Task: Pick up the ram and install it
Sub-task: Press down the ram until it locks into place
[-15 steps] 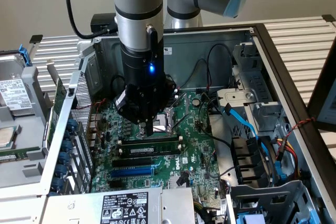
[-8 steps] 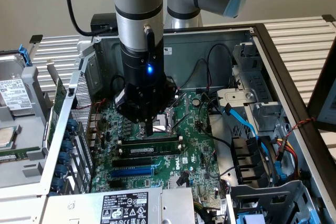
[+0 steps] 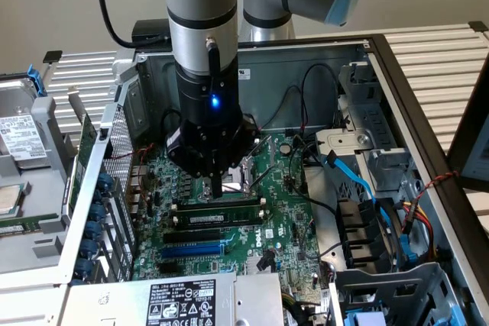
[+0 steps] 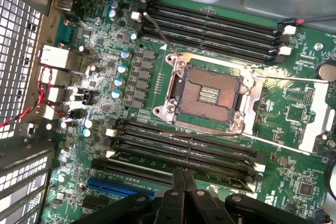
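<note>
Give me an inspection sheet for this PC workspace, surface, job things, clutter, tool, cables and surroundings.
Surface: green motherboard lying flat inside an open computer case.
Job's things: ram stands on edge along a black memory slot, white label facing the front.
Clutter: nothing seen.
Tool: tool points down, directly over the ram's middle; contact cannot be told. In the wrist view its fingers sit pressed together.
Cables: blue cable beside the drive bay; black wires on the case wall; red wires near the rear ports.
Surroundings: bare CPU socket; blue expansion slot; labelled power supply.
</note>
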`<act>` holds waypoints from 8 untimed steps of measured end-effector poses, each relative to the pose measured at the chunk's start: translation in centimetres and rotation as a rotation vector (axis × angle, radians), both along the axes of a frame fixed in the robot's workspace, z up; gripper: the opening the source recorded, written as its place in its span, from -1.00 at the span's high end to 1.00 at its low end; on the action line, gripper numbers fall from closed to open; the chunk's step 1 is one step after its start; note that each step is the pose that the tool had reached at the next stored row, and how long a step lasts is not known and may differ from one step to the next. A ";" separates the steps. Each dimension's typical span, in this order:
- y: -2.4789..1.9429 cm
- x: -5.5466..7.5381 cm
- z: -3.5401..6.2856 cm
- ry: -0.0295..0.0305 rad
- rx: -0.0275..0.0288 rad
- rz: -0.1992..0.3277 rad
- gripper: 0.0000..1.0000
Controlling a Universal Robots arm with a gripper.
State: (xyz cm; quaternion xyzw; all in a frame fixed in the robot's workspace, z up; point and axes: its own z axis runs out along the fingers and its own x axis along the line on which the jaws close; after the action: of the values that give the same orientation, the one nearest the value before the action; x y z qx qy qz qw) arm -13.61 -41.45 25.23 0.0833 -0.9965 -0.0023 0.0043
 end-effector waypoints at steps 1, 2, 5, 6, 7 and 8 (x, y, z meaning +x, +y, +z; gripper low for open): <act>0.00 0.0 0.00 -0.0001 -0.0002 -0.012 0.80; 0.00 0.0 0.00 -0.0001 -0.0005 -0.025 0.80; 0.01 0.0 -0.02 -0.0003 -0.0029 -0.061 0.80; 0.01 0.0 -0.01 -0.0003 -0.0061 -0.071 0.80; 0.00 0.0 -0.01 -0.0003 -0.0098 -0.081 0.80; 0.00 0.0 -0.01 -0.0010 -0.0273 -0.114 0.80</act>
State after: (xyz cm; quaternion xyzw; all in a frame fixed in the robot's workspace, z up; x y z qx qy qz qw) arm -13.61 -41.45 25.22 0.0263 -0.9996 0.0111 0.0048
